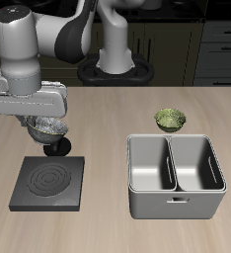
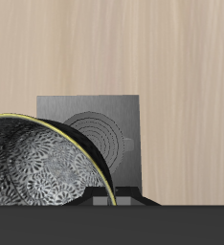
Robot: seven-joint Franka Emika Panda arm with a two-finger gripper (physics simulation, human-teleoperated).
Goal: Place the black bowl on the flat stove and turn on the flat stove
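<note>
I hold the black bowl (image 1: 46,126) in my gripper (image 1: 50,131), pinched at its rim; the bowl hangs clear of the table (image 1: 108,109), its shiny patterned inside facing up. In the wrist view the bowl (image 2: 42,163) fills the near field and the flat stove (image 2: 102,134) shows past its rim.

Governing relation: in the exterior view the flat stove (image 1: 50,182) lies at 6 o'clock from the bowl, nearer the table's front edge, its back edge just below my fingers. The burner rings are grey, so I judge the stove off.

The bowl is round, so no axis needs aligning. Next move, as I judge it: carry the bowl toward 6 o'clock until centred over the rings, then lower.
</note>
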